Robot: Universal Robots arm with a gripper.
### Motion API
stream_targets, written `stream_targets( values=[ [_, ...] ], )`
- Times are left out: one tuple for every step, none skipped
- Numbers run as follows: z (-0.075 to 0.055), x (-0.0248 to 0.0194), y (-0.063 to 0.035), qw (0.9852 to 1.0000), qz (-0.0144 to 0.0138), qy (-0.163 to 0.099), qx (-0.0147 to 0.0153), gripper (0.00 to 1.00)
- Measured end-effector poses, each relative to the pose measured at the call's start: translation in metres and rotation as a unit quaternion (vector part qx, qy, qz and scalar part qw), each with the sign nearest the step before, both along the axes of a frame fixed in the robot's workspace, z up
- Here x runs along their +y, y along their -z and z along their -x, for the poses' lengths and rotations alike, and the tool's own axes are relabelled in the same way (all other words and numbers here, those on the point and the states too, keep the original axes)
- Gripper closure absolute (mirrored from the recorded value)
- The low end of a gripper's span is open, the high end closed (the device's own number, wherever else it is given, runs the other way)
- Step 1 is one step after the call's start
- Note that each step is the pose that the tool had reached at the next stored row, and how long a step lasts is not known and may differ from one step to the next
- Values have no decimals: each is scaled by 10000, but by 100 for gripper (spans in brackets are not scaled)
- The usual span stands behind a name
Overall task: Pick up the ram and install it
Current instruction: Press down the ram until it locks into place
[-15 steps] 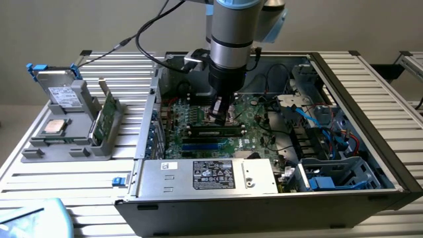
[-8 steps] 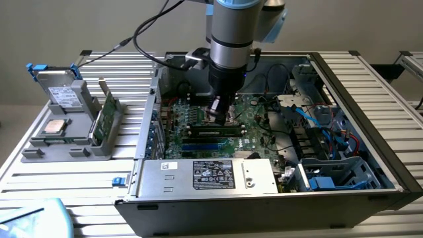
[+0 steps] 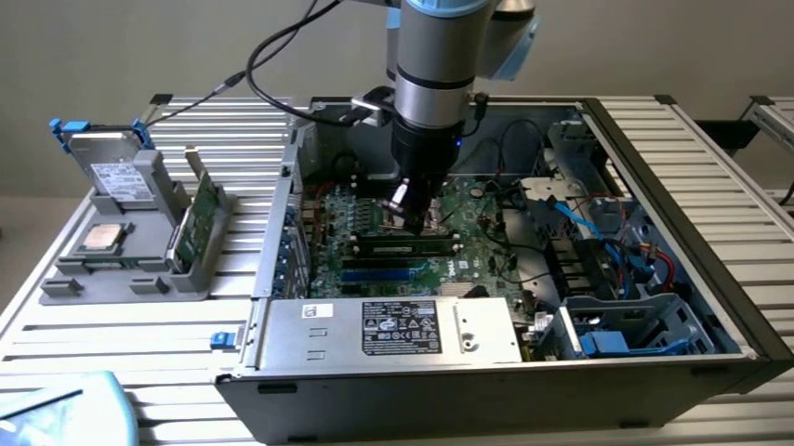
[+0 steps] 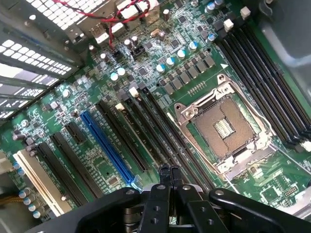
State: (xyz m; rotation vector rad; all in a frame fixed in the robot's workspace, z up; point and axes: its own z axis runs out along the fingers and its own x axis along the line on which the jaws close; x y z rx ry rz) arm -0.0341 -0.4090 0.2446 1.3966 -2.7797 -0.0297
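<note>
grey sheet-metal computer case (image 3: 522, 390) lies open on the slatted table (image 3: 125, 372), with the arm (image 3: 434, 84) reaching down into it over the green motherboard (image 4: 92, 160). the ram (image 3: 400, 247) lies along a memory slot just under the gripper (image 4: 169, 175), whose fingers are clenched together, grasping nothing. pressing well probably calls for even, vertical force along the stick, so both end latches catch.

A glossy green motherboard (image 4: 92, 160) with matt black plastic slots (image 4: 160, 131) and a bright metal processor socket (image 4: 221, 127) lies beneath the matt black jaws, inside a dull grey sheet-metal computer case (image 3: 694, 362) set on a ribbed aluminium tabletop (image 3: 149, 325).
</note>
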Motion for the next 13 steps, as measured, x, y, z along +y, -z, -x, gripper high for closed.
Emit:
stream_targets(
  values=[
    [0, 0, 0, 10000, 0, 71, 0, 89],
    [0, 0, 0, 9999, 0, 138, 0, 89],
    [0, 0, 0, 9998, 0, 211, 0, 89],
    [0, 0, 0, 9996, 0, 287, 0, 89],
    [0, 0, 0, 9994, 0, 358, 0, 89],
    [0, 0, 0, 9991, 0, 427, 0, 89],
    [0, 0, -1, 9988, 0, 499, 0, 89],
    [0, 0, 0, 9984, 0, 573, 0, 89],
    [0, 0, -1, 9979, 0, 648, 0, 89],
    [0, 0, -1, 9974, 0, 722, 0, 89],
    [0, 0, -1, 9969, 0, 792, 0, 89],
    [0, 0, -1, 9962, 0, 866, 0, 89],
    [0, 0, 0, 9955, -1, 943, 0, 89]
  ],
)
